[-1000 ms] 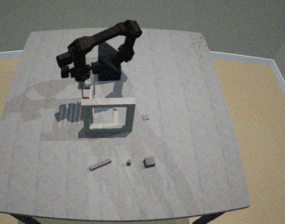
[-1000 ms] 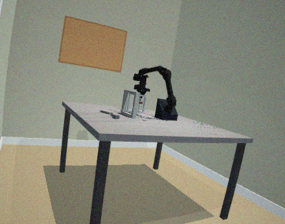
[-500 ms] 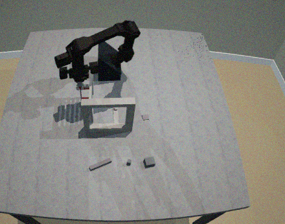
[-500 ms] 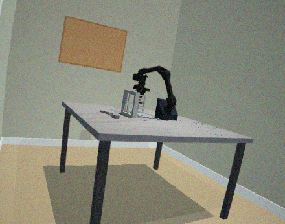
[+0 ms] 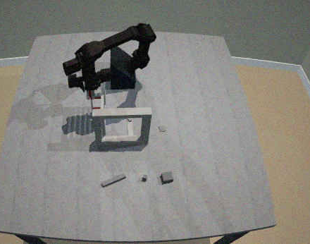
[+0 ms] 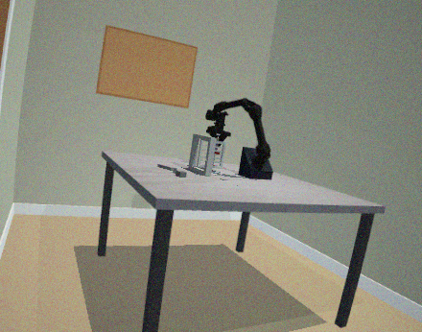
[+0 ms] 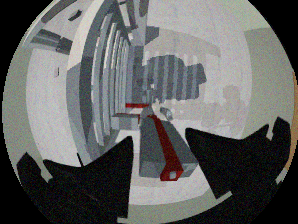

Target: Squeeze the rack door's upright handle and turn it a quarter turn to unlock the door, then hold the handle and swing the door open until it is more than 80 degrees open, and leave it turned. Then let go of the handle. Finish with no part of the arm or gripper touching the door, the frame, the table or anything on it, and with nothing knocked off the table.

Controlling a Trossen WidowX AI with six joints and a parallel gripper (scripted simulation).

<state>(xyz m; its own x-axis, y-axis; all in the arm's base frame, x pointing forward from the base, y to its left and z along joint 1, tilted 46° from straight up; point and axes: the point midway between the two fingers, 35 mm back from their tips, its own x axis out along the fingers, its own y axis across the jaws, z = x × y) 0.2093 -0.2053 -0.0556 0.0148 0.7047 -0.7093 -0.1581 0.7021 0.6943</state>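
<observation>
The grey slatted door (image 5: pixel 98 101) (image 7: pixel 100 86) stands swung wide open from the upright frame (image 5: pixel 121 112) (image 6: pixel 210 160), roughly square to it, pointing back toward the arm's base. Its upright grey handle (image 7: pixel 150 152) has a red stripe and stands at the door's free edge. My gripper (image 5: pixel 91 90) (image 6: pixel 219 137) (image 7: pixel 158 136) points down over that free edge and is open. In the wrist view the handle lies between the parted fingers, with a gap on each side. The top and exterior views do not show clearly whether the fingertips are above the handle's top or beside it.
The dark base block (image 5: pixel 123 75) (image 6: pixel 254 167) stands behind the frame. A thin tile (image 5: pixel 162 128) lies right of the frame. On the near side of the table (image 5: pixel 204 183) lie a long bar (image 5: pixel 113 180), a small block (image 5: pixel 144 178) and a larger block (image 5: pixel 167 177).
</observation>
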